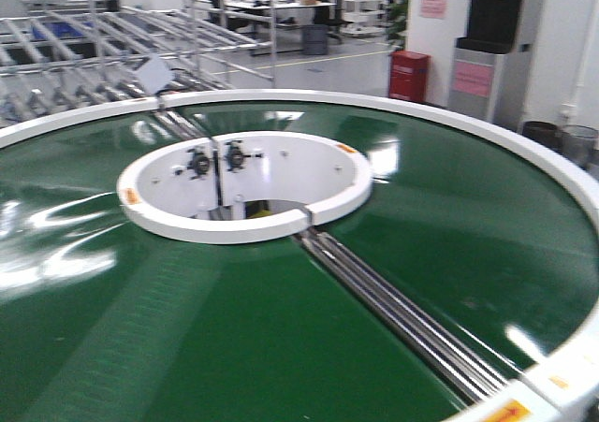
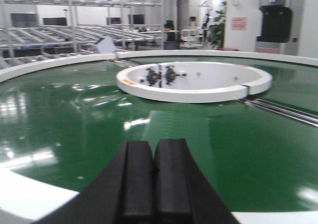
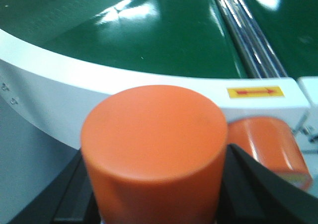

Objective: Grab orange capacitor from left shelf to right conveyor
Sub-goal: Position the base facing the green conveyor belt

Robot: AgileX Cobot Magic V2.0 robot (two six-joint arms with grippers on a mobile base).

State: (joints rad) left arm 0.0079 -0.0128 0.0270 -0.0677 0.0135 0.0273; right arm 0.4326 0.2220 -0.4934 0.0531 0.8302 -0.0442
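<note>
In the right wrist view my right gripper [image 3: 154, 184] is shut on an orange capacitor [image 3: 153, 134], a big orange cylinder filling the lower frame, held just outside the white rim [image 3: 99, 80] of the green round conveyor [image 3: 149, 30]. A second orange cylinder [image 3: 266, 147] lies right of it, below the rim. In the left wrist view my left gripper [image 2: 154, 179] is shut and empty, its black fingers [image 2: 136, 174] pressed together above the conveyor's near edge [image 2: 30, 194]. Neither gripper shows in the front view.
The green conveyor [image 1: 281, 328] has a white centre ring [image 1: 243, 188] and a metal seam [image 1: 402, 319] running to its rim. Roller shelves [image 1: 84, 57] stand at the far left. A red bin [image 1: 409, 74] and a dispenser [image 1: 487, 38] stand behind.
</note>
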